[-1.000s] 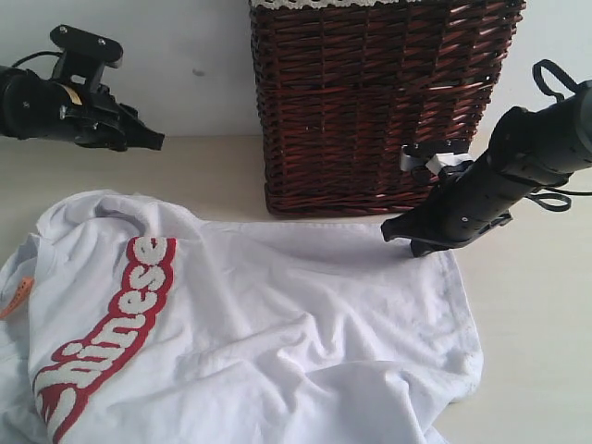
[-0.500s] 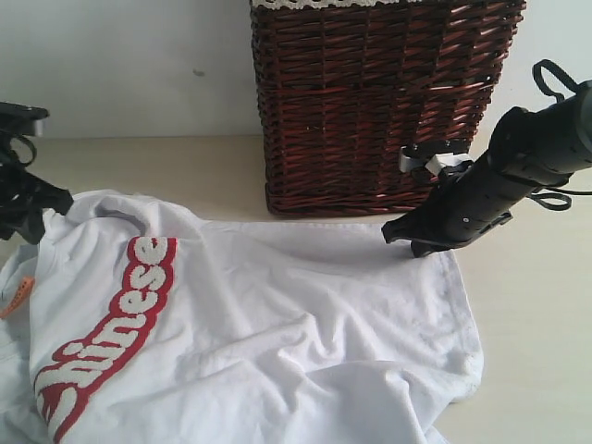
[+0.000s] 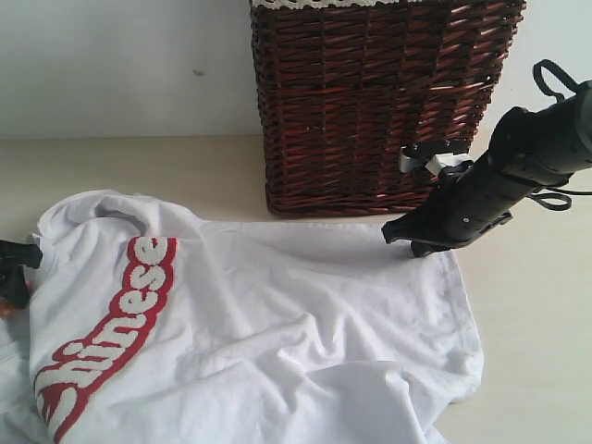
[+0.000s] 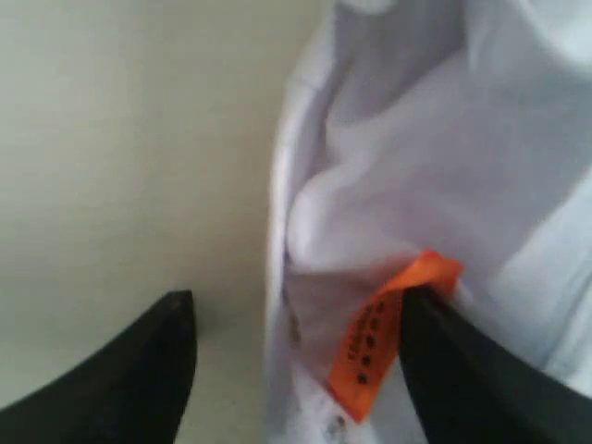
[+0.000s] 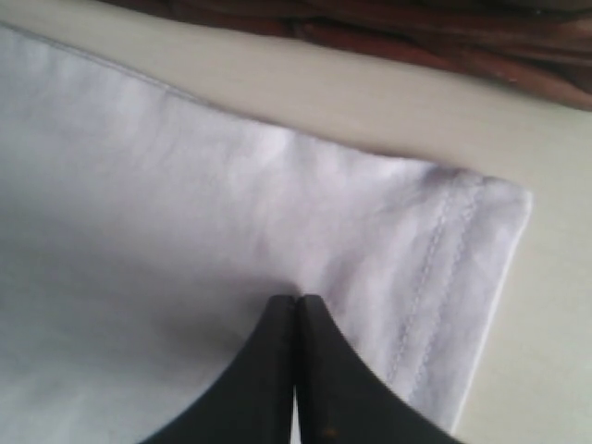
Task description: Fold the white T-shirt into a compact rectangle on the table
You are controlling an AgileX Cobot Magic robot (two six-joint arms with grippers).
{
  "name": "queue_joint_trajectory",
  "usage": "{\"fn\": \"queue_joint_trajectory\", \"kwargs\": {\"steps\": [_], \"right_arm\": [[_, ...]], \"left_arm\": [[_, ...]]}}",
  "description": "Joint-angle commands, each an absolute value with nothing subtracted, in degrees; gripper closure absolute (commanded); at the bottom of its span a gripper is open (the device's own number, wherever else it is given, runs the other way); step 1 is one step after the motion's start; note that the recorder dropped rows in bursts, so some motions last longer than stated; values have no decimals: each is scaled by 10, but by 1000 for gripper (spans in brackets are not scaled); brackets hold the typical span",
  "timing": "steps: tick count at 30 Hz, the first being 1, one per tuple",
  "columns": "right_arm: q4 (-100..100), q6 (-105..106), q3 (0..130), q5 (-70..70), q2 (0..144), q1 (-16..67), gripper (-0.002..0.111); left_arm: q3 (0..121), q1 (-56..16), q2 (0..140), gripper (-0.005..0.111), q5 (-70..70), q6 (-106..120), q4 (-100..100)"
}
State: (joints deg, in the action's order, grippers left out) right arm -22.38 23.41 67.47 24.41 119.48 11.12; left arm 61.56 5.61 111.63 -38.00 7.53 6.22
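The white T-shirt (image 3: 277,314) lies rumpled on the table (image 3: 166,176), its red-outlined lettering (image 3: 120,324) facing up at the left. My left gripper (image 3: 13,268) is low at the shirt's left edge and is open. In the left wrist view the left gripper (image 4: 296,296) straddles the shirt's edge, one finger over bare table and the other against the orange neck tag (image 4: 388,333). My right gripper (image 3: 396,233) is shut, its tips resting on the cloth near the far right hem corner (image 5: 462,240). No cloth shows between the shut tips of the right gripper (image 5: 296,303).
A tall dark brown wicker basket (image 3: 370,102) stands at the back, just behind the shirt's far edge and close to my right arm. Pale wall lies behind. Bare table shows to the right of the shirt (image 3: 536,351) and beyond it at the left.
My left arm has come down from the upper left to the shirt's left edge by the neck tag, and its jaws stand wider. The right arm and the shirt have not moved.
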Motion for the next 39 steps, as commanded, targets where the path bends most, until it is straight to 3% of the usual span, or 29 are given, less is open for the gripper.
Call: {"fn": "queue_joint_trajectory", "kwargs": {"steps": [1, 3, 5, 6, 7, 12, 18, 20, 21, 23, 27, 35, 39], "right_arm": [[-207, 239, 666, 273, 1209, 107, 108], [-207, 241, 666, 272, 1209, 107, 108], [-207, 241, 666, 272, 1209, 107, 108], [-207, 241, 666, 270, 1209, 107, 108], [-207, 241, 666, 270, 1209, 107, 108], [-205, 243, 666, 261, 1209, 107, 108], [-204, 243, 666, 251, 1209, 107, 108], [-203, 243, 666, 242, 1209, 107, 108], [-203, 243, 666, 235, 1209, 107, 108], [-186, 243, 666, 209, 1209, 107, 108], [-170, 242, 674, 184, 1207, 107, 108], [-192, 243, 678, 245, 1152, 107, 70], [-204, 243, 678, 302, 1145, 107, 69]], "left_arm": [[613, 57, 1152, 46, -373, 213, 202], [617, 58, 1156, 57, -373, 227, 215], [625, 65, 1152, 82, -383, 200, 177], [631, 77, 1147, 101, -391, 179, 155], [634, 84, 1144, 107, -397, 175, 151], [694, 141, 1125, 107, -418, 179, 131], [728, 147, 1125, 105, -430, 180, 119], [728, 142, 1125, 87, -433, 178, 115], [728, 142, 1124, 70, -434, 153, 104], [728, 145, 1119, 56, -452, 64, 28], [728, 142, 1112, 58, -507, -8, -47], [728, 131, 1053, 58, -512, -4, -38], [728, 131, 1044, 58, -515, 0, -21]]}}
